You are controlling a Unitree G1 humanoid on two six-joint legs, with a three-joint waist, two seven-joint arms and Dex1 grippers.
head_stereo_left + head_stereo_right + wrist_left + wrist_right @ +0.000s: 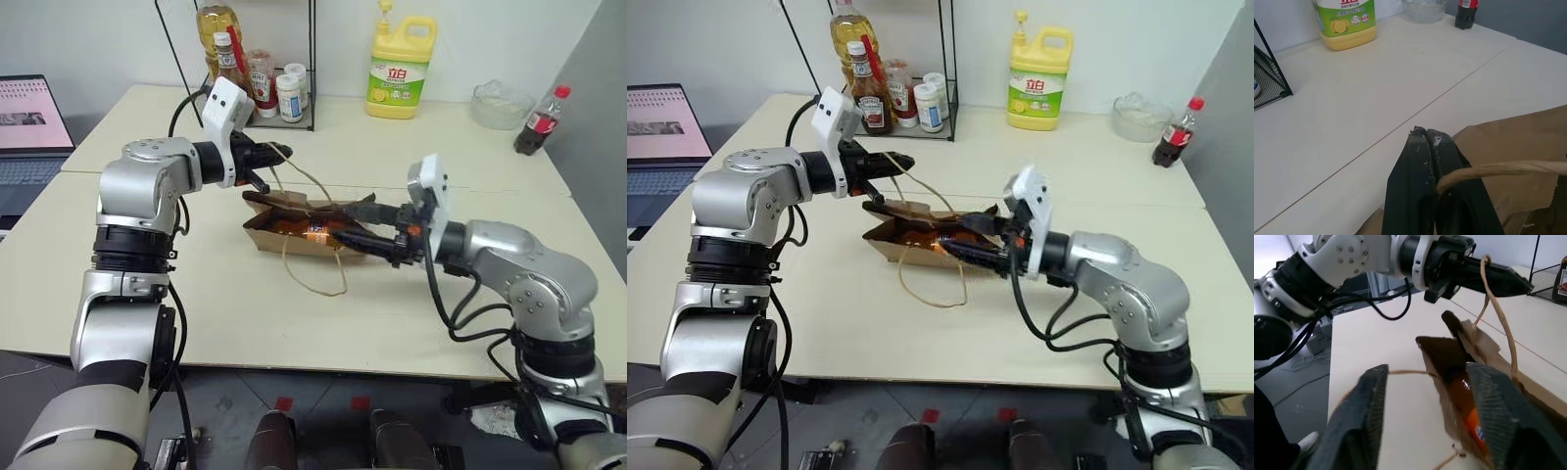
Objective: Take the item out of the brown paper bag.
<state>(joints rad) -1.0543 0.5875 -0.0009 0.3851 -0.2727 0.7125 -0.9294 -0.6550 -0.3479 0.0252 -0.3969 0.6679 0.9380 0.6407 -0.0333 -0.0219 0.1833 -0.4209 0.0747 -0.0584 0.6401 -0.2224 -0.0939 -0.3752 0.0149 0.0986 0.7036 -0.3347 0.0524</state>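
Left tool [1431, 147], clamped on one cord handle [1498, 170], holds it up above the brown paper bag [284, 230] mid-bench [470, 323]. Right wrist view reveals the item [1469, 406] lying inside; right tool [364, 227], spread apart, at the mouth.

Even, bright indoor light falls from above, with only soft, faint shadows on the pale table [392, 313]. Mild glare sits on the silver arm shells and the laptop [29, 122] screen glows washed-out. The head views are sharp with slight bending toward the edges. In the right wrist view the close fingers [1359, 426] are soft and out of focus.
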